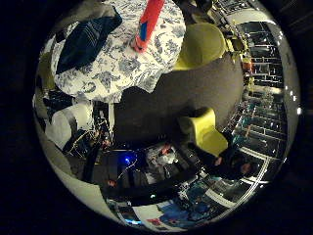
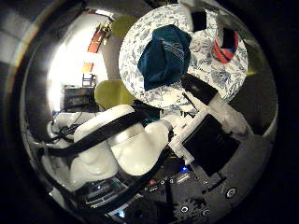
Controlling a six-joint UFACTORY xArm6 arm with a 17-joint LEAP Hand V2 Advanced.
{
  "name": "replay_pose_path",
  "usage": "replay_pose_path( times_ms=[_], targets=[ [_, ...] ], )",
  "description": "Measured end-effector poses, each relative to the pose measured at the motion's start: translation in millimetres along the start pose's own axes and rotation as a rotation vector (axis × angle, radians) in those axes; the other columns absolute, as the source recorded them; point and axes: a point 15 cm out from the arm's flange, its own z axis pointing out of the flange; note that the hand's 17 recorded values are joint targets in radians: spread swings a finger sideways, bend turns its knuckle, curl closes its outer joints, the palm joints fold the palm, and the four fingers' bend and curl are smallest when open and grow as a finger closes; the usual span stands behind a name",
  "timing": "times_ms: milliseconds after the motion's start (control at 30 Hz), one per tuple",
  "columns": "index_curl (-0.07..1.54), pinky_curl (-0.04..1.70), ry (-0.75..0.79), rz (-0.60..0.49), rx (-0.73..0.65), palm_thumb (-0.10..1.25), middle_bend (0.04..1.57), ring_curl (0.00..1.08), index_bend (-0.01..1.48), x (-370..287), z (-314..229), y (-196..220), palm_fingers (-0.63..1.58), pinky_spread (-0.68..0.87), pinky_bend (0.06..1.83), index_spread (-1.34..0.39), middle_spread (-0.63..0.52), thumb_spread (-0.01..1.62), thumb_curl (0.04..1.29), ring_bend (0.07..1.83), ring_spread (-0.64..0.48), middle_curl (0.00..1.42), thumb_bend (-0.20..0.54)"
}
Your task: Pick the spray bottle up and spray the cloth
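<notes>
A dark teal cloth [image 2: 166,54] lies crumpled on a round table with a blue-and-white flowered cover [image 2: 140,37]. The cloth also shows in the little finger side view [image 1: 88,41]. A red-orange spray bottle [image 1: 149,22] is on the same table, away from the cloth; in the thumb side view it shows as a red shape [image 2: 222,52] near the table's edge with a black part on it. My hand [image 2: 210,107] is well above the table, its white and black fingers stretched out over the table's edge, close to the spray bottle.
Yellow-green chairs [image 1: 201,44] [image 1: 203,132] stand round the table on a dark floor [image 1: 166,98]. Another chair [image 2: 112,93] shows past the table. The white arm [image 2: 117,149] fills the space below the hand. Shelves and equipment line the room's edge.
</notes>
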Motion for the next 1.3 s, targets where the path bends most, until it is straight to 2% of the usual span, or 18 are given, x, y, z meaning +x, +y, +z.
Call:
replay_pose_path(
  times_ms=[100,267,500,600,733,933,1300],
  targets=[
    [0.51,0.04,-0.019,-0.003,0.031,0.87,0.67,0.43,0.24,-5,0,-8,0.52,-0.02,0.9,-0.4,-0.16,1.08,0.46,0.93,-0.16,0.5,-0.019],
    [0.49,0.01,-0.059,0.012,0.211,0.87,0.69,0.43,0.2,-8,-10,-44,0.58,-0.06,0.95,-0.4,-0.18,1.08,0.45,0.94,-0.17,0.5,-0.021],
    [0.47,0.0,-0.139,0.201,0.417,0.62,0.69,0.43,0.17,24,-16,-48,0.55,-0.11,1.03,-0.38,-0.19,1.09,0.34,0.97,-0.18,0.49,-0.041],
    [0.46,-0.01,-0.196,0.283,0.481,0.51,0.67,0.42,0.19,42,-10,-45,0.44,-0.06,1.03,-0.36,-0.16,1.06,0.3,0.94,-0.14,0.49,-0.046],
    [0.45,0.0,-0.262,0.357,0.496,0.42,0.58,0.38,0.19,67,6,-37,0.25,0.12,1.03,-0.31,-0.07,1.02,0.28,0.81,-0.01,0.45,-0.036],
    [0.4,0.01,-0.33,0.466,0.562,0.39,0.48,0.3,0.17,109,15,-24,0.11,0.31,0.94,-0.23,0.06,0.99,0.28,0.66,0.15,0.39,-0.028],
    [0.32,0.09,-0.541,0.615,0.788,0.5,0.36,0.25,0.16,148,55,-26,0.05,0.39,0.77,-0.16,0.17,1.01,0.3,0.54,0.22,0.34,-0.023]
  ],
)
